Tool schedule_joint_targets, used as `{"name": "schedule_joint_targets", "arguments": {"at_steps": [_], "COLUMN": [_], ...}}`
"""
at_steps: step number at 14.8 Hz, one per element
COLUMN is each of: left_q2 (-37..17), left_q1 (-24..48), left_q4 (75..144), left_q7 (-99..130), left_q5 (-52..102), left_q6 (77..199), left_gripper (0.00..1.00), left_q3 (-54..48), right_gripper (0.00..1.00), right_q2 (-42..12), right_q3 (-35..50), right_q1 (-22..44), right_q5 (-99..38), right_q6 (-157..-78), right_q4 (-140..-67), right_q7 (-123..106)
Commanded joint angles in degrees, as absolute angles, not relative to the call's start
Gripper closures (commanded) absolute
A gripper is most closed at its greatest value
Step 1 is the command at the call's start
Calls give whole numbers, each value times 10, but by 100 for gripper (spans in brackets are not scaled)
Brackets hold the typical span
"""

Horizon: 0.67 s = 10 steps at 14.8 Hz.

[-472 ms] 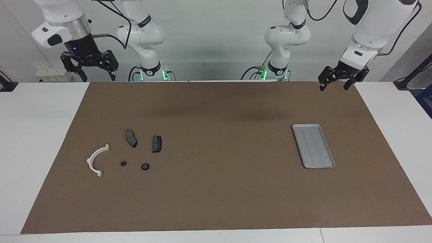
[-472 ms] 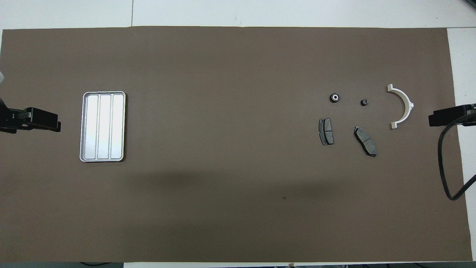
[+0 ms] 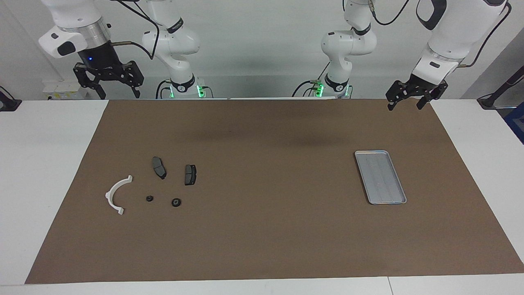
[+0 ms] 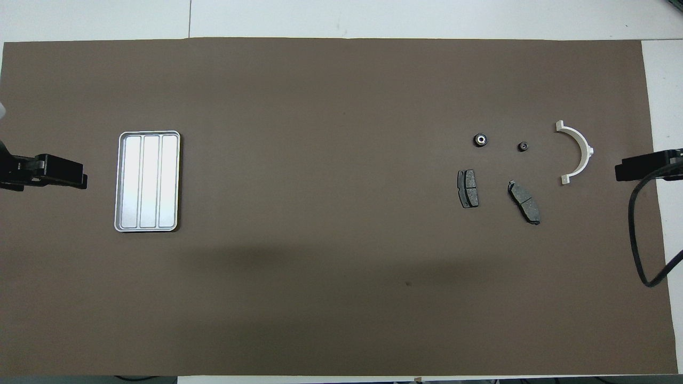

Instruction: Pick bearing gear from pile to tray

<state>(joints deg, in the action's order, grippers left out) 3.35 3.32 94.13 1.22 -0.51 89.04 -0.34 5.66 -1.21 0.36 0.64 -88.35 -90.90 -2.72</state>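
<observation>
Both grippers, left (image 3: 405, 102) and right (image 3: 109, 87), hang wide open, empty; bearing gear (image 3: 176, 202) lies at the tray's (image 3: 380, 176) nine o'clock in the facing view.

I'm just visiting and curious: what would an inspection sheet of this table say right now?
Surface: brown mat on a white table.
Job's things: empty tray toward the left arm's end; white curved bracket, two dark pads and two small black round parts toward the right arm's end.
Clutter: nothing seen.
Grippers: left gripper and right gripper open, raised, holding nothing, waiting.
Cables: black cable loops by the right arm.
Surroundings: two more robot arms before a white wall.
</observation>
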Motion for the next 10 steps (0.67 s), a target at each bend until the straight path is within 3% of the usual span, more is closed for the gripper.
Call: {"name": "schedule_joint_targets", "arguments": {"at_steps": [1, 10], "left_q2": [50, 50], "left_q1": [40, 40], "left_q4": [959, 959], "left_q7": [10, 10], "left_q5": [-1, -1], "left_q6": [897, 897], "left_gripper": [0, 0], "left_q3": [3, 3], "right_gripper": [0, 0], "right_q2": [61, 62], "right_q3": [-10, -10], "right_q1": [-4, -4], "right_q5": [3, 4], "right_q6": [-900, -900], "right_q4": [-916, -918], "right_q7": [-18, -66]}}
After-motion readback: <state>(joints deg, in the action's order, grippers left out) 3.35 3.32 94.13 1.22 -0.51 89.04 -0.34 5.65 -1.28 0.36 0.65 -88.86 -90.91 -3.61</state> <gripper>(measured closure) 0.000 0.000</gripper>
